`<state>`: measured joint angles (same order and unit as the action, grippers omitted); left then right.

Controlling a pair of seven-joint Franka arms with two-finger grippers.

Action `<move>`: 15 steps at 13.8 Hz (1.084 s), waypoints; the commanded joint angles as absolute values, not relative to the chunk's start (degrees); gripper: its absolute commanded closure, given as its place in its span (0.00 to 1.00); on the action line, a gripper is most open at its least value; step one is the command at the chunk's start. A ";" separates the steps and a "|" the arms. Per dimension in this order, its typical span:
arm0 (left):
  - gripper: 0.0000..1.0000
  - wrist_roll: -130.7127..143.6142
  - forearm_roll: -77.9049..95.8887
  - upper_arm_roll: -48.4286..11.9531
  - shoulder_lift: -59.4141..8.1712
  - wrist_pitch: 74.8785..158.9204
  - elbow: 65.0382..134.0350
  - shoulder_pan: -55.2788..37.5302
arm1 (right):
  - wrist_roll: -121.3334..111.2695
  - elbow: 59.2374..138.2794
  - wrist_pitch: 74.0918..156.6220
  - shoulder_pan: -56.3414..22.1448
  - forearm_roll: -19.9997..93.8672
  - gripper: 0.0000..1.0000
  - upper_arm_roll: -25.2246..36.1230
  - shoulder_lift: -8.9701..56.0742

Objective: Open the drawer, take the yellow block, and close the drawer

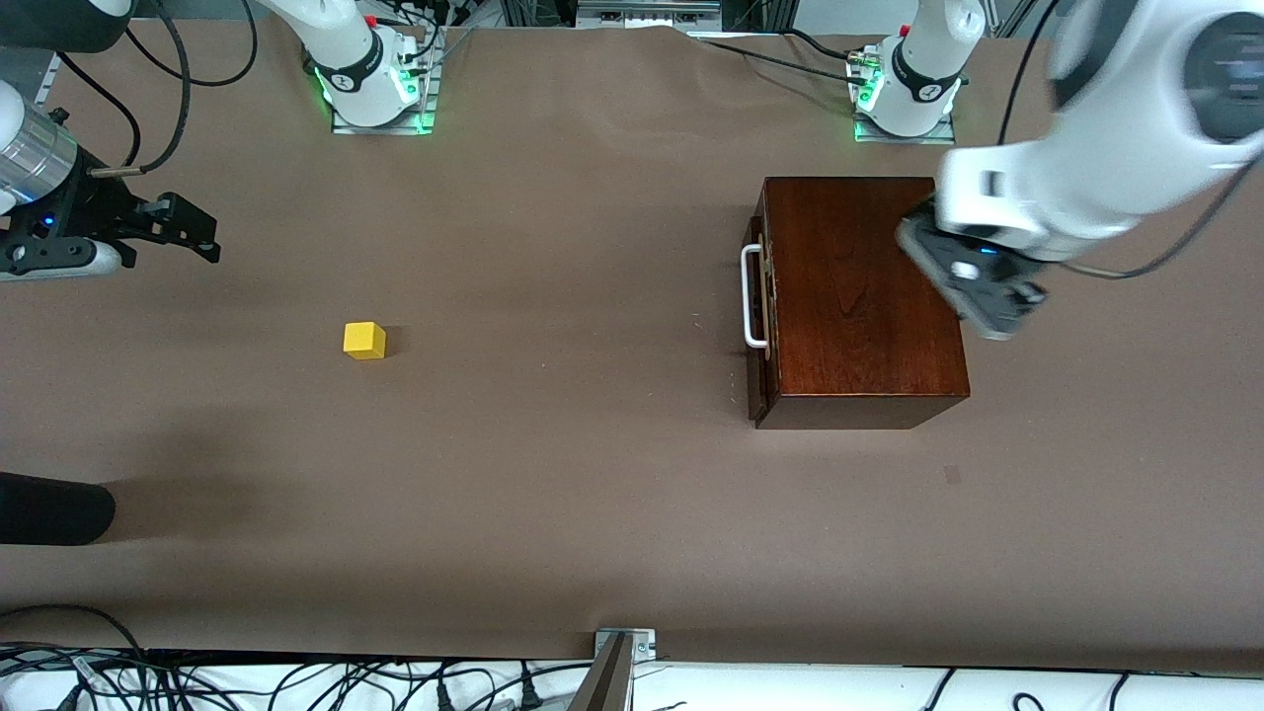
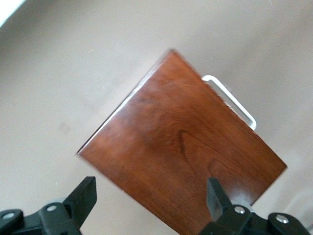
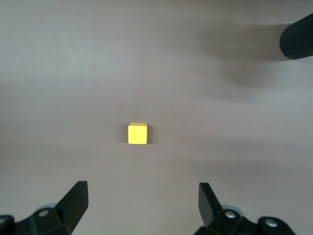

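Note:
The dark reddish-brown wooden box (image 1: pixel 859 296) stands at the left arm's end of the table. Its drawer is shut, and its white bar handle (image 1: pixel 753 296) faces the right arm's end. My left gripper (image 1: pixel 973 296) hovers open and empty over the box edge away from the handle; its wrist view shows the box top (image 2: pixel 186 147) and the handle (image 2: pixel 232 100) past its own fingertips (image 2: pixel 149 188). The yellow block (image 1: pixel 364 340) sits on the bare table toward the right arm's end. My right gripper (image 1: pixel 193 229) is open and empty in the air, apart from the block (image 3: pixel 137 133), which lies ahead of its fingertips (image 3: pixel 142 190).
A black rounded object (image 1: pixel 54 509) juts in at the right arm's end, nearer the front camera than the block; it also shows in the right wrist view (image 3: pixel 298 36). A metal bracket (image 1: pixel 622 647) and cables sit along the table's front edge.

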<state>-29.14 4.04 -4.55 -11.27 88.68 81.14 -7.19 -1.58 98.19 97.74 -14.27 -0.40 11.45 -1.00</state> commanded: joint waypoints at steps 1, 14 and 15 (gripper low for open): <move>0.00 -16.92 6.33 -1.67 -1.69 97.62 93.49 -6.60 | -2.46 96.77 96.86 -14.06 -0.26 0.00 11.16 -0.53; 0.00 2.81 -3.08 2.03 1.32 93.16 98.53 -1.15 | -2.46 96.77 97.29 -14.06 -0.44 0.00 11.07 -0.53; 0.00 3.16 -3.08 1.41 1.32 93.16 98.44 -0.97 | -2.46 96.77 97.38 -14.15 -0.44 0.00 10.99 -0.53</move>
<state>2.12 -2.25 3.48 1.31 93.84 99.10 -2.16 -1.59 98.11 97.77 -14.32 -0.39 11.29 -1.00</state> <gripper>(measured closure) 0.000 0.000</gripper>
